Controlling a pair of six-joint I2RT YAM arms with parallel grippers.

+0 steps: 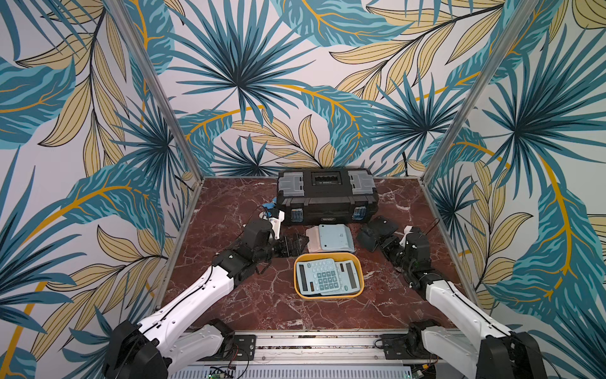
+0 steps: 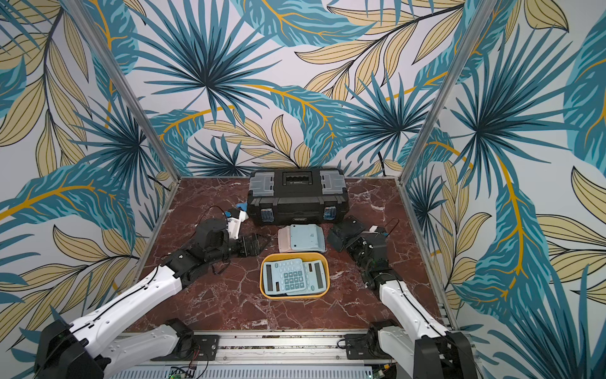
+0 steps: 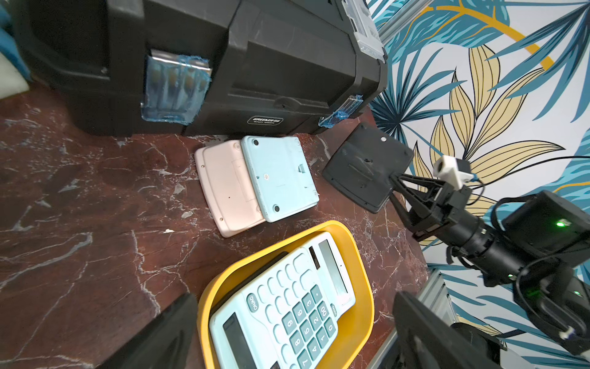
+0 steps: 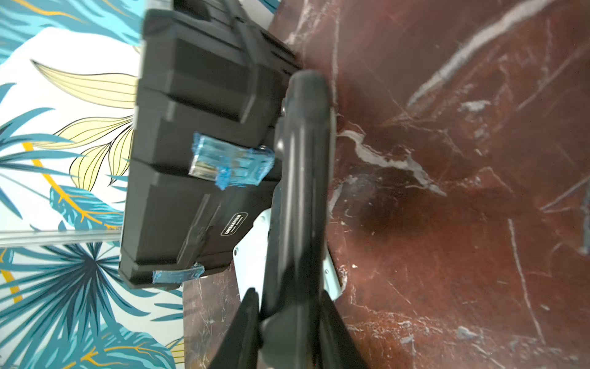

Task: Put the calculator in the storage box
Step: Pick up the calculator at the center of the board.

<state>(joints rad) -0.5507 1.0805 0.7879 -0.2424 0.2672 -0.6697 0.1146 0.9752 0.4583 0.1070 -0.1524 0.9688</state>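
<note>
1. We are clamping the right gripper (image 3: 394,188) on one edge of the black calculator (image 3: 364,169). The calculator is tilting steeply behind the storage box (image 1: 360,279), off toward its far right corner and well clear of its rim (whether the calculator's far edge is resting on the table (image 1: 246,295), we cannot tell).
2. The storage box is already holding a light blue calculator (image 1: 319,277), which is lying keys up and slanting across it. A second display is showing beside that one and a dark edge beneath it, so we are judging that more than one unit is stacked inside.
3. Two more are lying face down just behind the storage box, between it and the toolbox (image 1: 326,197). They are a pink calculator (image 1: 311,242) and a pale blue calculator (image 1: 335,238) that is overlapping it.
4. The left gripper (image 1: 290,246) is hanging with its jaws spread wide and nothing between them. It is sitting behind the storage box's far left corner, near the pink calculator.
5. We are reading the job as partly done, with some units in the storage box and one in our grasp. The black calculator is waiting to be carried over the rim and let go, probably on top of the pile since the floor of the storage box is looking crowded. After that, the two face-down ones are remaining.
</note>
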